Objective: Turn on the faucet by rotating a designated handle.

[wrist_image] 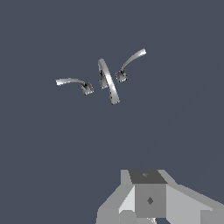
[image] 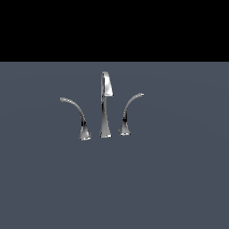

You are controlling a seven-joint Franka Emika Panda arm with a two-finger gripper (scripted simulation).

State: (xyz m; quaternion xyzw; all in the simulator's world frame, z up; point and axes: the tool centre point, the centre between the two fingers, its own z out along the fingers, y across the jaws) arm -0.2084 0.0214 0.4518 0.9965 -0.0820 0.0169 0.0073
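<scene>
The chrome faucet stands on a flat grey surface, with its tall slim spout [image: 105, 105] in the middle. The handle [image: 128, 111], the shorter and steeper lever, rises from its flared base on the exterior view's right, pale tip pointing outward. The longer, widely arched lever [image: 74, 112] is on the exterior view's left. The wrist view shows the spout [wrist_image: 109, 83], the handle [wrist_image: 131, 61] and the longer lever [wrist_image: 70, 82] from above. My gripper [wrist_image: 148, 199] shows only as grey blocks at that picture's edge, well apart from the faucet. Its fingertips are not distinct. It is out of the exterior view.
The grey surface [image: 114, 188] spreads around the faucet on all sides. A black band fills the background behind it. No other objects show.
</scene>
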